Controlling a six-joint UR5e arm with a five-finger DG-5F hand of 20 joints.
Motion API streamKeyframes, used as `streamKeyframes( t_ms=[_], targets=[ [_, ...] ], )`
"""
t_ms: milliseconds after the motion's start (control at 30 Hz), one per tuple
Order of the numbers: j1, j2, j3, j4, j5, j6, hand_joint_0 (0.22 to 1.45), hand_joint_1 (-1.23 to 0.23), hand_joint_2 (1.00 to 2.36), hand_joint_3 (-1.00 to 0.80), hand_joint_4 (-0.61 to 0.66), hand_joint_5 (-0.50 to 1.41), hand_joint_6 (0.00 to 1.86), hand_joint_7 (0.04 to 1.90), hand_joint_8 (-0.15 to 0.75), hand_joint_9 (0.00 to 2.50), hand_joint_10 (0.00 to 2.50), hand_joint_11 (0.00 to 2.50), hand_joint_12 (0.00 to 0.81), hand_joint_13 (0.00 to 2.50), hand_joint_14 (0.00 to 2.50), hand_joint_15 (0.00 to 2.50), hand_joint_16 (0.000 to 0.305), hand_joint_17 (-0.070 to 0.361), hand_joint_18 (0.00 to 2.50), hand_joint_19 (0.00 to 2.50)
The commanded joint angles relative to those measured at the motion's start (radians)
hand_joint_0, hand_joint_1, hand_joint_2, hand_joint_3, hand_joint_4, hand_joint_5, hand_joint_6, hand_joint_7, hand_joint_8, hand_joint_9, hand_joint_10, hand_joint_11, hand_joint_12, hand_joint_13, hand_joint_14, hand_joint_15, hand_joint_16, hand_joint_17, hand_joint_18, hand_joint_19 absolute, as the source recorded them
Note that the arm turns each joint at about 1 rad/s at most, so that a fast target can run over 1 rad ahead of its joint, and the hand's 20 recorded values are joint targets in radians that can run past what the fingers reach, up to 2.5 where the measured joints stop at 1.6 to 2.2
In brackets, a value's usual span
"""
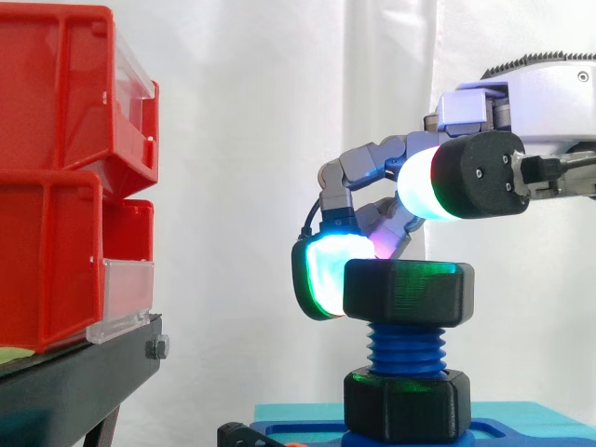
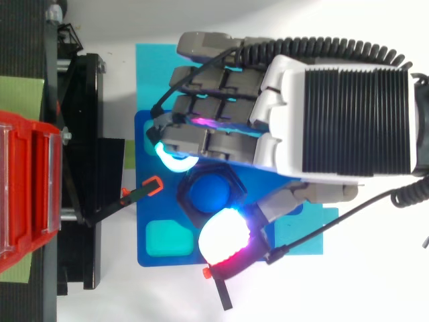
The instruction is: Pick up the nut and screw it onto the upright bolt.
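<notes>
A black hex nut (image 1: 408,293) sits on top of the blue upright bolt (image 1: 407,346), with several turns of thread bare beneath it. From above, the bolt's round blue tip (image 2: 213,191) shows inside the nut (image 2: 190,209). My hand (image 2: 268,127) comes in from the right, its fingers curled round the nut. A green-cyan fingertip (image 1: 326,270) presses against the nut's left side. The thumb's white pad (image 1: 424,184) stands a little above the nut's near edge. A second black nut (image 1: 407,403) sits at the bolt's foot on the blue base plate (image 2: 142,221).
Red bins (image 1: 56,186) stacked on a black stand (image 1: 74,382) stand to the left, a gap away from the bolt. The base plate lies on a cyan mat (image 2: 151,74) and has a teal recess (image 2: 167,238). An orange-tipped black clamp (image 2: 144,190) grips its left edge.
</notes>
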Motion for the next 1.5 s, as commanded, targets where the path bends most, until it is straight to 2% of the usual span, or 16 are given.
streamKeyframes(
  t_ms=[0,167,200,267,333,367,533,567,633,667,867,967,1033,1100,1200,1467],
  targets=[
    [-0.018,0.000,0.000,0.002,-0.025,-0.016,0.54,-0.19,1.00,-0.50,0.21,0.02,0.58,1.33,0.300,0.99,0.00,0.00,0.278,0.72,0.00,0.00,0.034,0.077,0.52,0.05],
    [-0.029,0.000,0.000,0.004,-0.040,-0.021,0.54,-0.16,1.00,-0.50,0.16,0.03,0.63,1.21,0.293,1.13,0.00,0.00,0.255,0.80,0.00,0.00,0.031,0.070,0.61,0.09],
    [-0.036,0.000,-0.001,0.005,-0.048,-0.021,0.54,-0.15,1.00,-0.50,0.17,0.03,0.63,1.21,0.294,1.13,0.00,0.00,0.256,0.80,0.00,0.00,0.031,0.070,0.61,0.09],
    [-0.041,0.000,0.000,0.008,-0.057,-0.021,0.54,-0.14,1.00,-0.50,0.17,0.04,0.61,1.25,0.297,1.13,0.00,0.00,0.259,0.80,0.00,0.00,0.031,0.071,0.61,0.09],
    [-0.047,0.000,0.000,0.016,-0.068,-0.021,0.53,-0.11,1.00,-0.50,0.19,0.04,0.51,1.42,0.296,1.13,0.00,0.00,0.266,0.78,0.00,0.00,0.033,0.073,0.59,0.09],
    [-0.047,0.002,0.000,0.018,-0.069,-0.021,0.53,-0.10,1.00,-0.50,0.20,0.04,0.50,1.43,0.299,1.12,0.00,0.00,0.269,0.78,0.00,0.00,0.033,0.075,0.57,0.09],
    [-0.055,0.000,0.026,0.013,-0.082,-0.019,0.52,-0.06,1.00,-0.50,0.24,-0.04,0.50,1.16,0.290,1.04,0.00,0.00,0.285,0.73,0.00,0.00,0.036,0.082,0.53,0.10],
    [-0.058,0.002,0.059,-0.010,-0.089,-0.021,0.52,-0.06,1.00,-0.50,0.25,-0.05,0.50,1.12,0.291,1.03,0.00,0.00,0.289,0.72,0.00,0.00,0.037,0.083,0.53,0.09],
    [-0.059,0.000,0.077,-0.028,-0.094,-0.021,0.52,-0.05,1.00,-0.50,0.27,-0.08,0.50,0.99,0.288,0.99,0.00,0.00,0.297,0.70,0.00,0.00,0.038,0.085,0.51,0.09],
    [-0.062,0.002,0.105,-0.061,-0.103,-0.022,0.52,-0.05,1.00,-0.50,0.27,-0.08,0.50,0.98,0.289,0.98,0.00,0.00,0.299,0.70,0.00,0.00,0.038,0.085,0.51,0.09],
    [-0.066,0.002,0.143,-0.094,-0.115,-0.045,0.51,-0.04,1.00,-0.50,0.25,-0.10,0.50,0.82,0.283,0.93,0.00,0.00,0.306,0.66,0.00,0.00,0.040,0.090,0.47,0.08],
    [-0.053,-0.003,0.143,-0.079,-0.109,-0.047,0.51,-0.03,1.00,-0.50,0.24,-0.10,0.50,0.79,0.274,0.91,0.00,0.00,0.307,0.64,0.00,0.00,0.040,0.091,0.44,0.07],
    [-0.052,-0.004,0.143,-0.079,-0.109,-0.047,0.51,-0.03,1.00,-0.50,0.23,-0.10,0.50,0.78,0.271,0.89,0.00,0.00,0.311,0.62,0.00,0.00,0.041,0.091,0.43,0.06],
    [-0.039,-0.023,0.143,-0.074,-0.106,-0.044,0.51,-0.02,1.00,-0.50,0.23,-0.10,0.50,0.77,0.273,0.88,0.00,0.00,0.314,0.61,0.00,0.00,0.041,0.092,0.41,0.06],
    [-0.032,-0.043,0.143,-0.067,-0.106,-0.033,0.52,-0.02,1.00,-0.50,0.24,-0.10,0.50,0.78,0.274,0.88,0.00,0.00,0.313,0.61,0.00,0.00,0.040,0.091,0.41,0.06],
    [-0.001,-0.046,0.143,-0.077,-0.106,0.018,0.52,-0.03,1.00,-0.50,0.25,-0.09,0.50,0.84,0.280,0.87,0.00,0.00,0.315,0.60,0.00,0.00,0.040,0.091,0.40,0.06]
  ],
)
